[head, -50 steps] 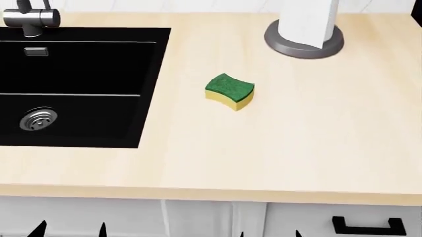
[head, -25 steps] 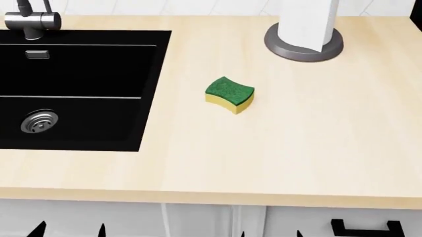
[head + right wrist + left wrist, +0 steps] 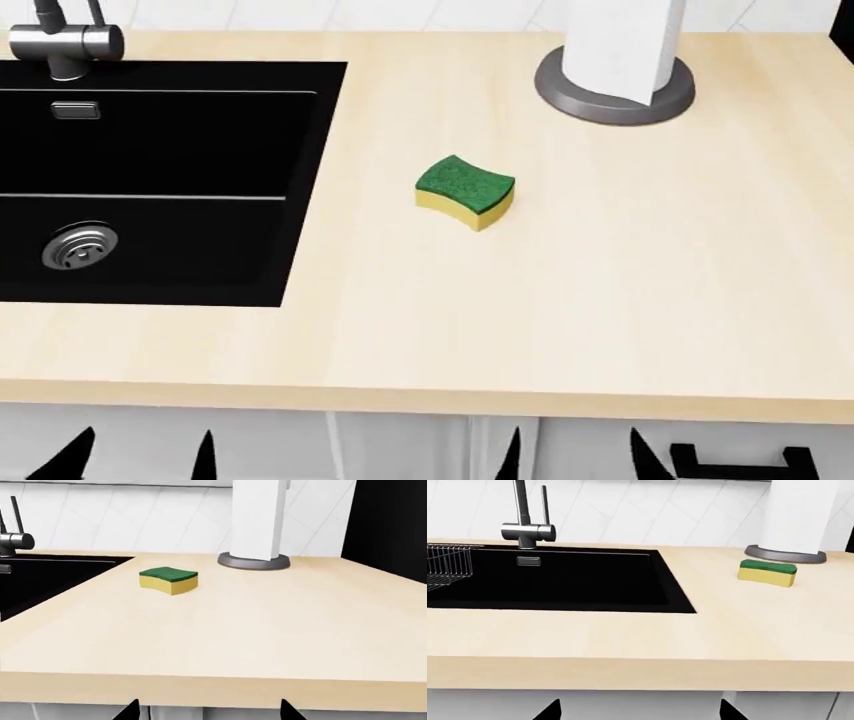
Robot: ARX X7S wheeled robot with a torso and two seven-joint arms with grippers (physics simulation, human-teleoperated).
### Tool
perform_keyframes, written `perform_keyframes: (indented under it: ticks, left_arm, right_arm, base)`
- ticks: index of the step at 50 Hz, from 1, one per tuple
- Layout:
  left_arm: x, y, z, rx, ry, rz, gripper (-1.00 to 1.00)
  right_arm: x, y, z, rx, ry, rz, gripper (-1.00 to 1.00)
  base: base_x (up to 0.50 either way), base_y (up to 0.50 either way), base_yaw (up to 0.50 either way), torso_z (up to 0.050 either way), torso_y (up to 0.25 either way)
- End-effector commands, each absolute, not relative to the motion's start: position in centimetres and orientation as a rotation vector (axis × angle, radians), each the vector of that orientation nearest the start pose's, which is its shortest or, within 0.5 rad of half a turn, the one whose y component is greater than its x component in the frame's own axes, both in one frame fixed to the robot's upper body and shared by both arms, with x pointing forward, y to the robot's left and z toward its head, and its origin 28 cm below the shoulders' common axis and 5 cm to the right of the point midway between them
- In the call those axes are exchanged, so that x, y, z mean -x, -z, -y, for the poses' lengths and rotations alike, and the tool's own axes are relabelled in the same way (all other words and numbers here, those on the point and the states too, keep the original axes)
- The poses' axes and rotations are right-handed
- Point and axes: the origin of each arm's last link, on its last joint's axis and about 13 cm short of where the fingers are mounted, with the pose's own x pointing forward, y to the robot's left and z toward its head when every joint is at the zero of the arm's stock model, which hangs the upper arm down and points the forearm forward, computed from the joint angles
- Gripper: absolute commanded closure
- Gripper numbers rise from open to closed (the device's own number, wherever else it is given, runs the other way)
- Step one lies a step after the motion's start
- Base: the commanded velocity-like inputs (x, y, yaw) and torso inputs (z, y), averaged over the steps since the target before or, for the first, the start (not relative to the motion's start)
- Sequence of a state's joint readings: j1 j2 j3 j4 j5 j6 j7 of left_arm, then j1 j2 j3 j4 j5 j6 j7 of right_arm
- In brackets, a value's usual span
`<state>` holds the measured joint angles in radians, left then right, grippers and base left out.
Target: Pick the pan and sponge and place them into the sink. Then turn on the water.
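Three views cover the scene. Head view: the small sponge (image 3: 465, 190), dark green scouring top over yellow foam, lies flat on the pale wooden countertop (image 3: 641, 300), apart from every other item. It sits between the large rectangular matte black sink (image 3: 307, 180) on one side and the paper-towel holder with a round grey base (image 3: 615, 88) toward the back wall. The sink contains a round steel drain (image 3: 78, 245) and a small steel overflow slot (image 3: 74, 110); nothing else lies in the part of the basin in view. The grey steel faucet (image 3: 64, 40) stands behind the basin rim, cut off by the frame edge; no stream runs from it. The left gripper (image 3: 140, 462) and the right gripper (image 3: 574, 460) appear only as dark finger points at the bottom edge, below the counter front. Each pair stands spread apart, gripping nothing.

Left wrist view: the left gripper (image 3: 637, 711) shows two separated dark tips below the counter edge, released. The sink (image 3: 674, 592) fills the middle, with the faucet (image 3: 527, 530) and its thin upright lever (image 3: 544, 505) behind it. A silver wire dish rack (image 3: 447, 567) sits at the basin's left end. The sponge (image 3: 767, 572) rests near the holder base (image 3: 786, 555).

Right wrist view: the right gripper (image 3: 208, 710) tips stand apart, released. The sponge (image 3: 168, 580) lies on the countertop (image 3: 267, 630), well apart from the gripper.

The pan is visible in none of the views.
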<state>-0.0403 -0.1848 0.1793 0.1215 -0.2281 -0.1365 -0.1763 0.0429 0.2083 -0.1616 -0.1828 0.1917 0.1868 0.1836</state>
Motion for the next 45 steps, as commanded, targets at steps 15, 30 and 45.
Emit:
perform_keyframes:
  ticks: [15,30,45]
  left_arm:
    - [-24.0,-17.6,-24.4,-0.054,0.095,0.021,-1.00]
    - [-28.1,-22.8,-27.1,-0.133,0.117,0.007,-1.00]
    - [-29.2,-24.5,-27.9,-0.149,0.131,-0.027,-1.00]
  right_arm:
    - [-22.1,-20.4,15.4,0.142,-0.054,0.129,-1.00]
    - [-26.0,-26.5,18.1,0.121,-0.141,0.093,-1.00]
    - [-27.2,-27.1,18.2,0.141,-0.219,0.045,-1.00]
  base:
    - [0.00,0.00,0.00,0.000,0.000]
    - [0.00,0.00,0.00,0.000,0.000]
    - [0.18,0.06,0.00,0.000,0.000]
